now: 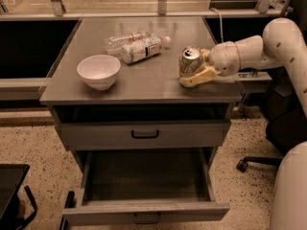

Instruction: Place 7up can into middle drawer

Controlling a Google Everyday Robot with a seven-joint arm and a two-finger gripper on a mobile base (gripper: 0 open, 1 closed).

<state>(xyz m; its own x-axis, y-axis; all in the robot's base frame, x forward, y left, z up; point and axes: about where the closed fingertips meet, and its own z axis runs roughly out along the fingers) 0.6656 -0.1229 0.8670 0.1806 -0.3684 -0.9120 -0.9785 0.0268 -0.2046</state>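
The 7up can (190, 59), silver and green with a pull-tab top, stands slightly tilted on the right part of the grey cabinet top (144, 85). My gripper (194, 69) reaches in from the right and is shut on the can, with one cream finger (197, 78) across its front base and the other hidden behind it. The middle drawer (146, 211) is pulled out below, its inside showing no contents, with a black loop handle (146, 219) on its front.
A white bowl (99, 71) sits on the left of the top. Two clear plastic bottles (136, 45) lie at the back middle. The upper drawer front (144, 134) is shut. An office chair base (249, 163) stands at the right, a black frame (12, 190) at lower left.
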